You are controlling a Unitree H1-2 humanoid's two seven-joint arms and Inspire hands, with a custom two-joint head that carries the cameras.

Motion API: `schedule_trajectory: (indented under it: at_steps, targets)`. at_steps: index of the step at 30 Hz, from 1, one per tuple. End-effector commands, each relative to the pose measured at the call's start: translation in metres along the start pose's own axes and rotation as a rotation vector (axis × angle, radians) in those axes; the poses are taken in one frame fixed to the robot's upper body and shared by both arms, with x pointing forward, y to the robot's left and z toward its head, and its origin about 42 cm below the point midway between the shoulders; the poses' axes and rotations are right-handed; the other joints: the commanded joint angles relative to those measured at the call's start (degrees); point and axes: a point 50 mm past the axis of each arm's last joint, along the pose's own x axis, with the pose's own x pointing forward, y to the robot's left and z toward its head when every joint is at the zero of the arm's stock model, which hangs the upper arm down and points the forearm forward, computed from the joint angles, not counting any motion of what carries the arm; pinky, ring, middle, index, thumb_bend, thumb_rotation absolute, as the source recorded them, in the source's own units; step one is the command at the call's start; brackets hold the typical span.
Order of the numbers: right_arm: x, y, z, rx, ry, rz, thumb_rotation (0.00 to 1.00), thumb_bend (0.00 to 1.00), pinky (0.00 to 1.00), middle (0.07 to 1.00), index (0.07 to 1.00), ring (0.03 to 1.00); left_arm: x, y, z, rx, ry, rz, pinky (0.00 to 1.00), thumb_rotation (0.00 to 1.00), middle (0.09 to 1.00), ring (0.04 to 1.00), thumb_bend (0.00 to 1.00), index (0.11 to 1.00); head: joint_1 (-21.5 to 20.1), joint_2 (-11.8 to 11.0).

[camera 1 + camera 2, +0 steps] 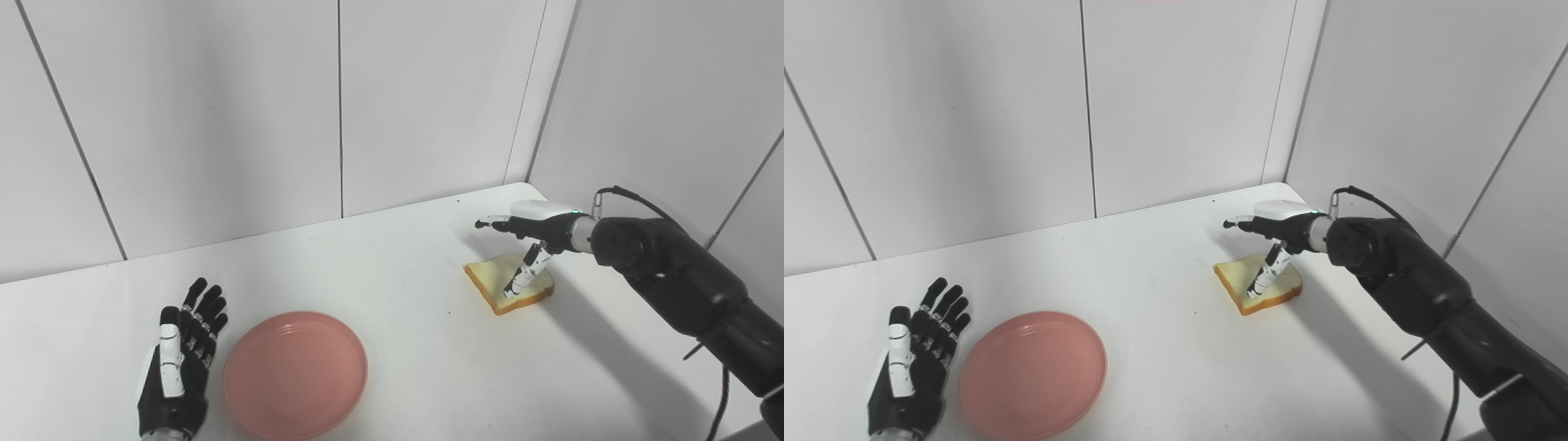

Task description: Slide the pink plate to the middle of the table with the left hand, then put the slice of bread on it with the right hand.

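At the near left of the white table [380, 269], the left hand [180, 361] lay flat with its fingers spread and holding nothing, just beside the left rim of the pink plate [295, 373], though whether it touched that rim could not be told. The plate sat empty toward the front of the table, left of centre. Well apart to the right, the slice of bread [508, 283] lay flat near the far right corner, with the right hand [530, 236] above it, fingers extended and apart, thumb angled down onto or just over the bread's top, nothing gripped.
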Motion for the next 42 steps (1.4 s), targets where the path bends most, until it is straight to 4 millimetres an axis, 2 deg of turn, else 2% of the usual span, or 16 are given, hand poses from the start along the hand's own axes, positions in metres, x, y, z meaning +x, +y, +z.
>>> schedule_trajectory:
  at_steps: [1, 4, 8, 16, 27, 35, 42]
  targets:
    - [-0.010, -0.035, -0.001, -0.079, -0.004, -0.074, 0.30, 1.00, 0.82, 0.974, 0.977, 0.955, 0.000, 0.002, 0.006, 0.012, -0.020, -0.010, 0.96, 1.00, 0.924, 0.946, 0.72, 0.908, 0.02, 0.12]
    - [-0.008, -0.034, -0.002, -0.112, 0.005, -0.061, 0.29, 1.00, 0.80, 0.978, 0.979, 0.953, 0.000, 0.002, 0.006, 0.016, -0.022, -0.015, 0.97, 1.00, 0.925, 0.946, 0.72, 0.910, 0.03, 0.16]
    - [-0.007, -0.031, -0.005, -0.165, 0.034, -0.044, 0.30, 1.00, 0.91, 0.984, 0.980, 0.975, 0.000, 0.002, 0.007, 0.020, -0.025, -0.015, 0.96, 1.00, 0.925, 0.943, 0.72, 0.911, 0.03, 0.18]
    - [-0.008, -0.026, -0.006, -0.223, 0.025, -0.033, 0.29, 1.00, 0.99, 1.000, 0.996, 1.000, -0.001, 0.002, 0.008, 0.022, -0.025, -0.012, 0.96, 1.00, 0.922, 0.938, 0.72, 0.908, 0.15, 0.56]
    - [-0.012, -0.023, -0.004, -0.303, 0.039, 0.006, 0.34, 1.00, 1.00, 1.000, 1.000, 1.000, 0.000, 0.002, 0.010, 0.022, -0.025, -0.009, 0.96, 1.00, 0.919, 0.936, 0.71, 0.907, -0.06, 0.87]
    - [-0.008, -0.014, -0.010, -0.267, 0.033, 0.032, 0.32, 1.00, 1.00, 1.000, 0.993, 1.000, -0.001, 0.002, 0.010, 0.026, -0.021, -0.011, 0.96, 1.00, 0.922, 0.937, 0.72, 0.907, -0.07, 1.01]
    - [0.000, -0.006, -0.009, -0.281, 0.029, 0.044, 0.36, 1.00, 1.00, 0.996, 0.986, 1.000, -0.001, 0.001, 0.010, 0.023, -0.019, -0.006, 0.96, 1.00, 0.921, 0.941, 0.71, 0.904, 0.08, 1.12]
